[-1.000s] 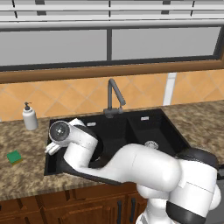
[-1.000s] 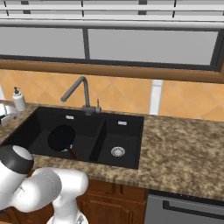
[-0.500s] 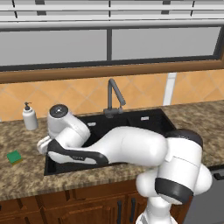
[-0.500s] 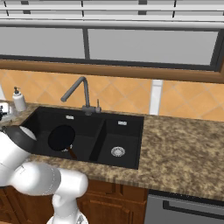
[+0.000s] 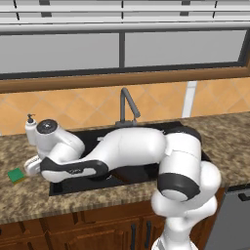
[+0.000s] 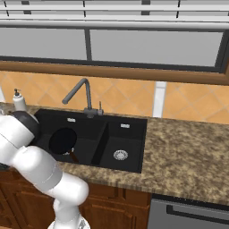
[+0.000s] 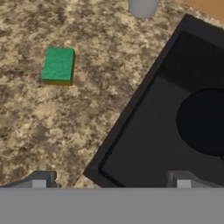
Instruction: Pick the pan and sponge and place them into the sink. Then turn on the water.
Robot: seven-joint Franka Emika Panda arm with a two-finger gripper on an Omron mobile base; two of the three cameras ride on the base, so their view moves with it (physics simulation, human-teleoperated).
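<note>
Speckled granite counter [image 7: 52, 127] carries the sponge [image 7: 57, 65] left of the sink [image 7: 144, 144], where the pan [image 6: 63, 140] already lies; the gripper [image 7: 111, 181] hangs wide open, and that soft, light sponge probably wants pinching across its sides.

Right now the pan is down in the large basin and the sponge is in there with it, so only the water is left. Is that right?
Not quite. The pan is in the large basin of the sink, as the right base view shows, but the sponge still lies on the counter outside the sink's edge, as the hand view shows. So the sponge and the water are both left.
</note>
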